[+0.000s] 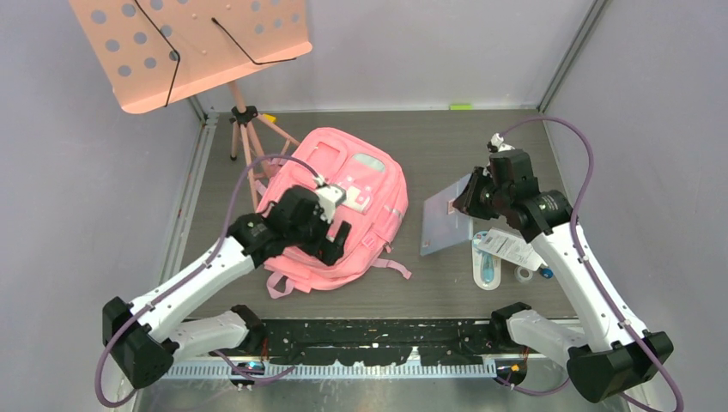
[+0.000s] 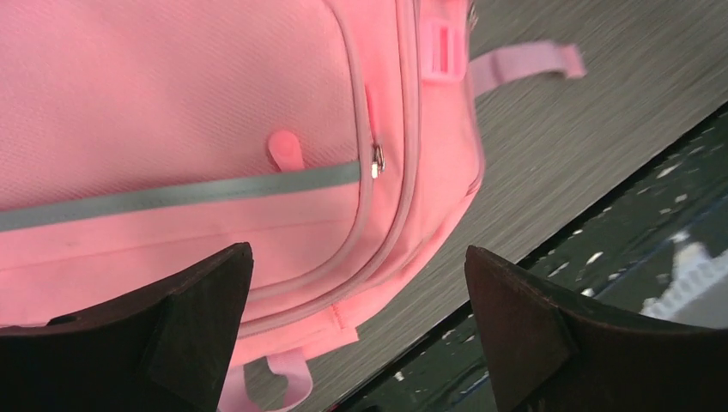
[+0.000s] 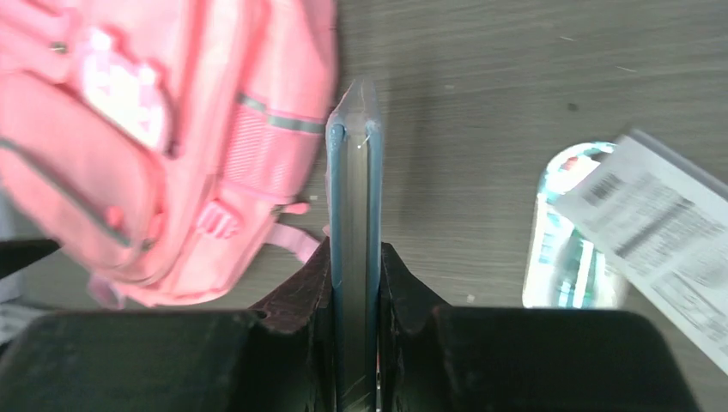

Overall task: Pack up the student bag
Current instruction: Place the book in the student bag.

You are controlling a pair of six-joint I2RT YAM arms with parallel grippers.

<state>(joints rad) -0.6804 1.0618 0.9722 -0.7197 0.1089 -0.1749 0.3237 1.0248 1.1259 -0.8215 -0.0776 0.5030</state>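
The pink student bag (image 1: 339, 202) lies flat on the table left of centre, front pockets up; it also shows in the left wrist view (image 2: 189, 154) and the right wrist view (image 3: 146, 146). My left gripper (image 1: 335, 240) is open and empty, just above the bag's near edge by its grey reflective strip (image 2: 180, 193). My right gripper (image 1: 464, 199) is shut on a thin grey-blue book (image 1: 445, 223), held tilted above the table to the right of the bag. In the right wrist view the book (image 3: 354, 215) stands edge-on between the fingers.
A salmon-pink perforated music stand (image 1: 193, 47) on a tripod stands at the back left. Packaged items (image 1: 502, 253) with a white label lie on the table under the right arm, also in the right wrist view (image 3: 618, 223). A black rail (image 1: 378, 335) runs along the near edge.
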